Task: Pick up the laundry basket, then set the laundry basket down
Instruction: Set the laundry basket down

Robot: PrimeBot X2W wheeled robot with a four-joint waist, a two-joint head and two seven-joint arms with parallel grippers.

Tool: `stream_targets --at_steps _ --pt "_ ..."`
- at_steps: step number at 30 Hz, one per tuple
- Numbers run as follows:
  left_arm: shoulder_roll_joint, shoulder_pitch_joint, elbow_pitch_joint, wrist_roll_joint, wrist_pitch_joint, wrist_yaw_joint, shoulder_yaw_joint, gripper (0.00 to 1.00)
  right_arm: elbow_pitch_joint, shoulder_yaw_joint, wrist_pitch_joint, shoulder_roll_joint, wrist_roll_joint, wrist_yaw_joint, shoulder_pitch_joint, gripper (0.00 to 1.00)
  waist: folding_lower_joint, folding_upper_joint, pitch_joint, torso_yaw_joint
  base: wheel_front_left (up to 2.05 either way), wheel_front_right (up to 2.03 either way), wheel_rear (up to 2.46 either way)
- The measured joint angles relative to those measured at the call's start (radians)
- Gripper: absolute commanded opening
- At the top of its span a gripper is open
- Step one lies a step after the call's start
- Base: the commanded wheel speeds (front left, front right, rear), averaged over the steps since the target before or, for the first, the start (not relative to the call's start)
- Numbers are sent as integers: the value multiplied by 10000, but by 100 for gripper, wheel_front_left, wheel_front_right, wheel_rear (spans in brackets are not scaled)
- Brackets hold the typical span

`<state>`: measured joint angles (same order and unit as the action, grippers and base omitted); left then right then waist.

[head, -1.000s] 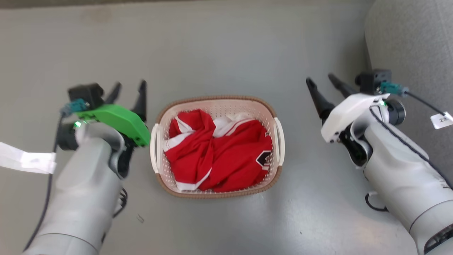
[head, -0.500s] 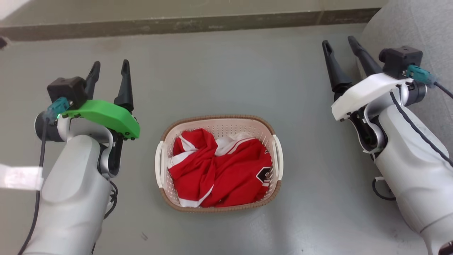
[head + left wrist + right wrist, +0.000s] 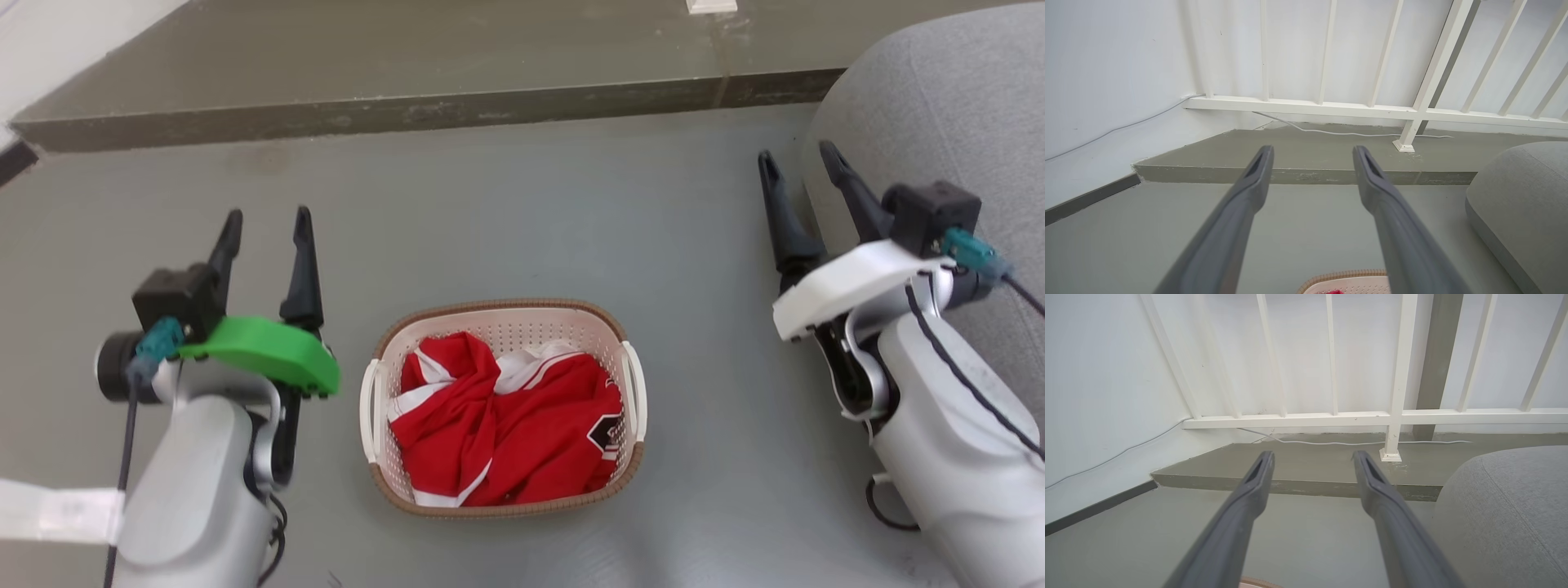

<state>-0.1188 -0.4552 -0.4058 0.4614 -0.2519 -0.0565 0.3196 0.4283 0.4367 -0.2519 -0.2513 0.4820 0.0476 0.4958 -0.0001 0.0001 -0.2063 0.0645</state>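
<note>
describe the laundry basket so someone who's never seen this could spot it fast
On the grey floor in front of the raised step, look between the left gripper and the right gripper. The laundry basket sits there: cream perforated plastic, brown woven-look rim, white side handles, holding crumpled red-and-white clothing.

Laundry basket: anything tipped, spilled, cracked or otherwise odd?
Nothing stands out. The laundry basket sits upright on the floor, red-and-white garment bundled inside, nothing spilled; left hand and right hand are open, clear of its handles.
</note>
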Motion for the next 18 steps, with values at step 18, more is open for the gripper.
stream_targets --at_steps 18 --pt "44 2520 1603 -468 0 -351 -98 100 -1632 -782 0 13 -535 489 -2337 100 0 0 802 38 0 0 0"
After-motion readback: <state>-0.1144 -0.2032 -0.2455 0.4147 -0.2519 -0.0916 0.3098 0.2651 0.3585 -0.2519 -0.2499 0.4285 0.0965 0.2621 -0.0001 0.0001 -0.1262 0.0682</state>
